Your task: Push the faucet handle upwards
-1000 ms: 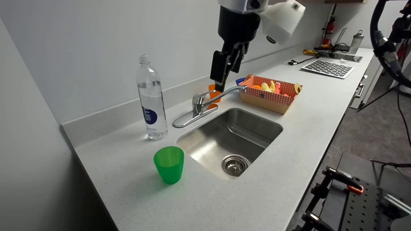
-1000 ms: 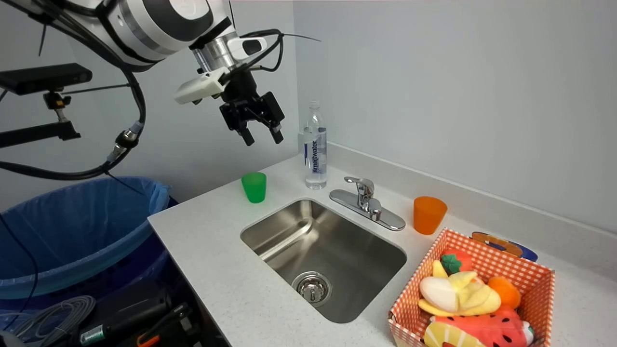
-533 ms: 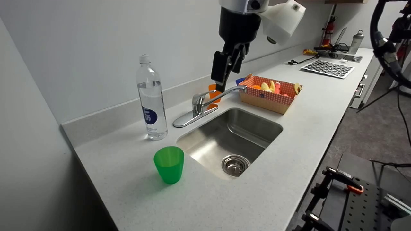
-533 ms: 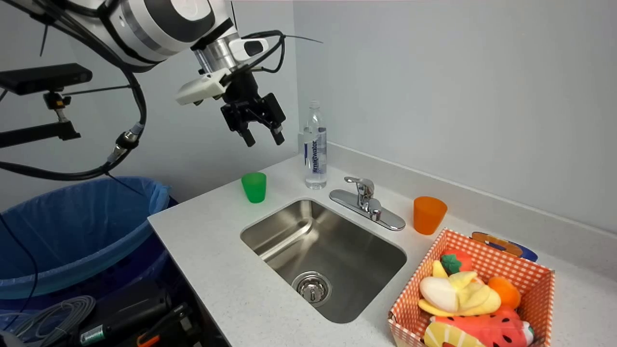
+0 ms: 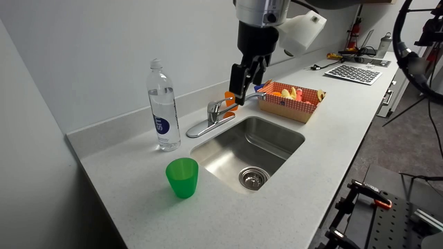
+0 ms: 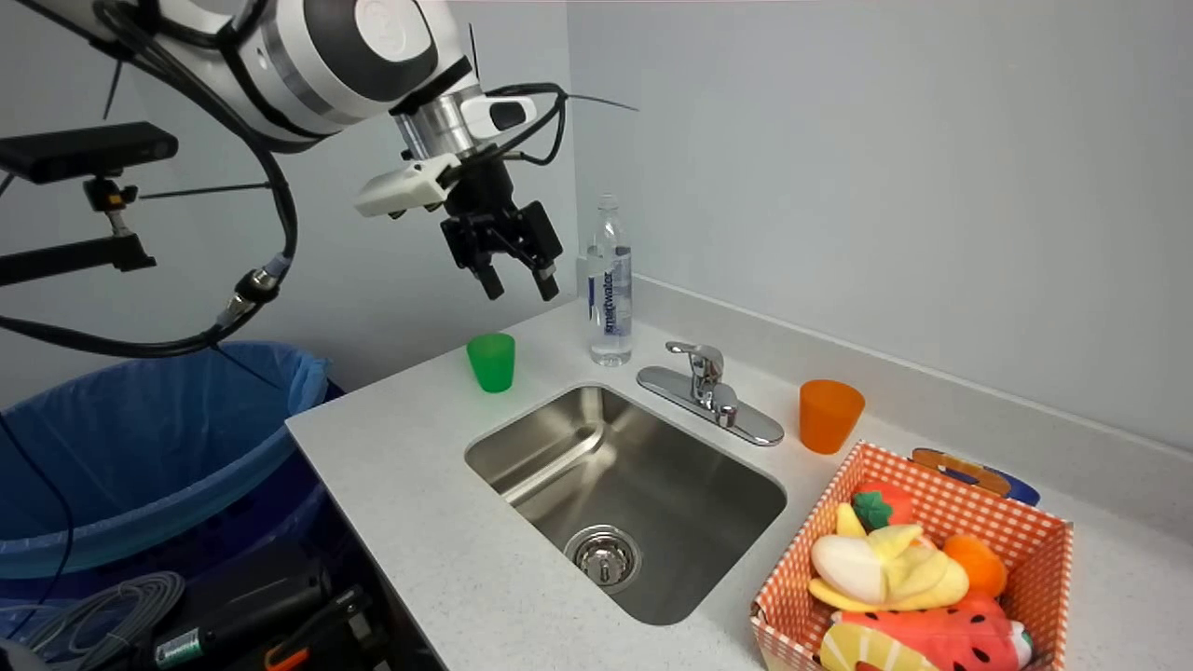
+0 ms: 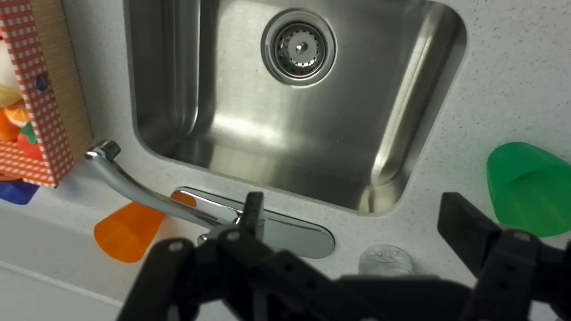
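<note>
Clearly spread and empty, the pincer (image 6: 521, 289) hangs up-left of the faucet handle (image 6: 692, 350) in an exterior view.
Just right of mid-frame, it looks stiff and slippery, probably light to lift, best pushed from under its free tip. The bottle (image 6: 610, 308) at its left could get knocked; the orange cup (image 6: 830, 417) stands at right.

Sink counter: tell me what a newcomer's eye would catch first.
Likely the green cup, bright on the pale counter near the sink. Next, the red-checked basket of toy fruit, near the orange cup. Above the counter, the black gripper hangs open.
</note>
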Tool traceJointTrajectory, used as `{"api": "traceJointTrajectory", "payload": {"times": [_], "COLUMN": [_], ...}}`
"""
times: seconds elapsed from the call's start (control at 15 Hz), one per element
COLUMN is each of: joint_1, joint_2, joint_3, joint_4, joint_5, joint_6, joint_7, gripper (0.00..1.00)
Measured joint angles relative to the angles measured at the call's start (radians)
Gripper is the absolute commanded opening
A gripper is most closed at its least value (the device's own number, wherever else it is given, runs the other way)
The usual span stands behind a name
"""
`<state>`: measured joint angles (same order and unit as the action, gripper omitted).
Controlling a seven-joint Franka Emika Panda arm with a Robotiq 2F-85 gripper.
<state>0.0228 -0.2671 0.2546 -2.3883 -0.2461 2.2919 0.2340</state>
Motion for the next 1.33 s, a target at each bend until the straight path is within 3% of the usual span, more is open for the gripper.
{"api": "traceJointTrajectory", "payload": {"times": [0.73, 1.33], "joint_1": [-0.019, -0.008], "joint_2": [0.194, 0.31], "joint_3": [-0.111, -0.135], "joint_4": [0.106, 0.208], "joint_5": [-0.099, -0.119], "joint_6": [0.0, 0.003], "joint_7": [0.108, 0.151], "gripper": [1.0, 1.0]}}
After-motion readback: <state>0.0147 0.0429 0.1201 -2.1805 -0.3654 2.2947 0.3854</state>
